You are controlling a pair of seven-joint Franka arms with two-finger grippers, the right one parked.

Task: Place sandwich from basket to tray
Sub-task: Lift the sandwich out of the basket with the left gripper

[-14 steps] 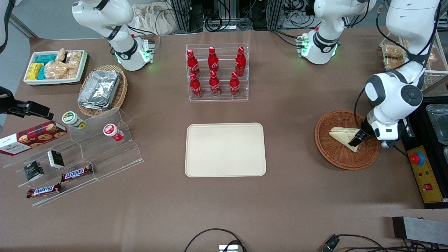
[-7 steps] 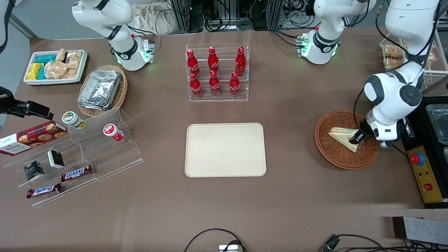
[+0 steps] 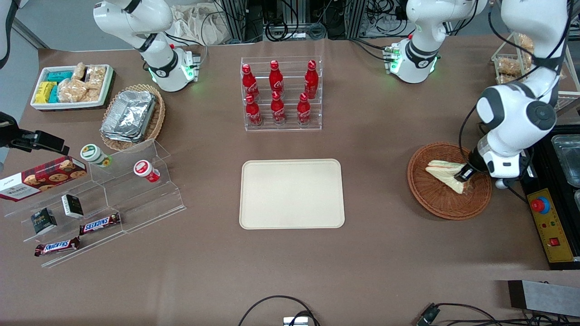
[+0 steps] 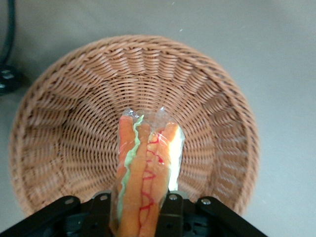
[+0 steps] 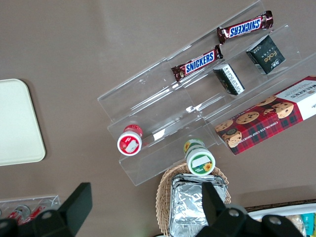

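The sandwich (image 3: 445, 173), a wrapped pale wedge with orange and green filling, hangs tilted just above the floor of the round reddish-brown basket (image 3: 435, 206). My left gripper (image 3: 465, 174) is shut on its end, at the basket's side toward the working arm's end. In the left wrist view the sandwich (image 4: 146, 165) stands edge-on between the two black fingers (image 4: 170, 210), with the basket (image 4: 74, 123) below it. The cream tray (image 3: 292, 194) lies bare at the table's middle, well apart from the basket, toward the parked arm.
A clear rack of red bottles (image 3: 282, 93) stands farther from the front camera than the tray. A yellow control box with a red button (image 3: 548, 222) sits beside the basket. A clear snack stand (image 3: 104, 199) and a tan basket of foil containers (image 3: 131, 117) lie toward the parked arm's end.
The gripper closed on the sandwich and rose a little. The sandwich tipped up off the basket floor and shifted slightly away from the front camera.
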